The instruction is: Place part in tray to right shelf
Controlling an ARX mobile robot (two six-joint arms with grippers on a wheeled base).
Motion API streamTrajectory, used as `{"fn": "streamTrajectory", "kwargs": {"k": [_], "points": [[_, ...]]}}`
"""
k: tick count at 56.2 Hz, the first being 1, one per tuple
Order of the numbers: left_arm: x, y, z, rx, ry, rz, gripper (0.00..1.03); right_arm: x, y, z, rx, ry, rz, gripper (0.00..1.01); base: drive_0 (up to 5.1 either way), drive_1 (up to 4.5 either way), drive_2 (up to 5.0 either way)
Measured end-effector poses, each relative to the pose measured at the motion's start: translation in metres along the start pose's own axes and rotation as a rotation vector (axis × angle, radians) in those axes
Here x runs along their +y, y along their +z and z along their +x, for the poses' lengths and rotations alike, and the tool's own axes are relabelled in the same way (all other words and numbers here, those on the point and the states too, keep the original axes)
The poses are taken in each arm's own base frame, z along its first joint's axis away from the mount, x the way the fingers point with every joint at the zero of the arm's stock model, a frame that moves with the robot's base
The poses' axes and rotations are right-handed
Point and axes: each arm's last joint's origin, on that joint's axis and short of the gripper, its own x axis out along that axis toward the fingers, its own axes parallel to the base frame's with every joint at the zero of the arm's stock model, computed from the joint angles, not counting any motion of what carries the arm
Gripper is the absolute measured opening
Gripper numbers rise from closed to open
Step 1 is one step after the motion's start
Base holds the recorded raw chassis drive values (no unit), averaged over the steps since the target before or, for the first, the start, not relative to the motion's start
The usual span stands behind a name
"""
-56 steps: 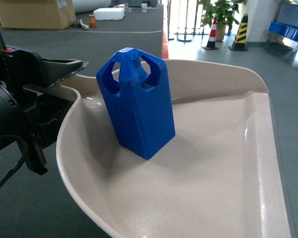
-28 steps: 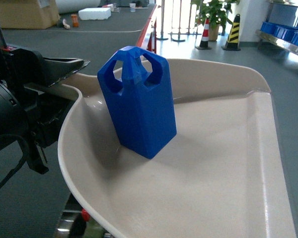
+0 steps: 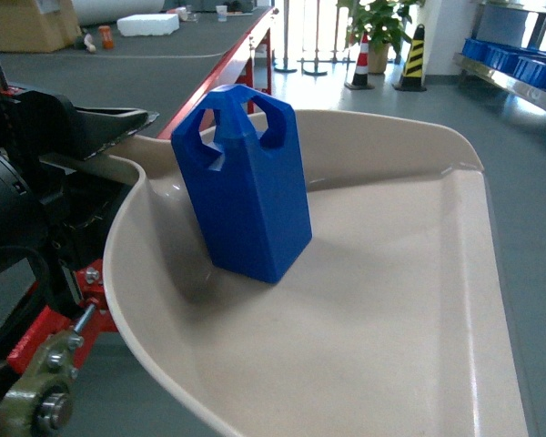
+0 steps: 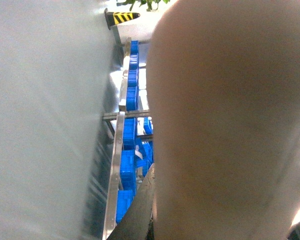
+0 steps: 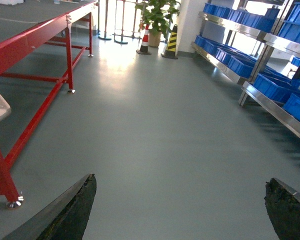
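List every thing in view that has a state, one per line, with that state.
part: upright, standing in the tray near its back rim, free of any gripper.
tray: held up off the floor, carrying only the part.
right gripper: open, empty, above bare floor.
left gripper: closed on the tray's rim.
right shelf: across the floor, loaded with blue crates.

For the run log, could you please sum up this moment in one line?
phase: carrying | part: upright in tray | right shelf: across floor, not reached | right gripper: open, empty | left gripper: closed on tray rim
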Motion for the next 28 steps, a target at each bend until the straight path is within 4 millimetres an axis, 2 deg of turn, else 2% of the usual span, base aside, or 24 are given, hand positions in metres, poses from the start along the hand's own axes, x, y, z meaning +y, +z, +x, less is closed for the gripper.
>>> {"fn": "streamTrajectory", "kwargs": {"k": [28], "points": [[0.0, -0.0001, 0.0, 0.002, 0.0, 0.0, 0.16, 0.0, 0.0001, 0.0, -0.001, 0.0, 0.001, 0.98, 4.9, -2.57, -2.2]]}}
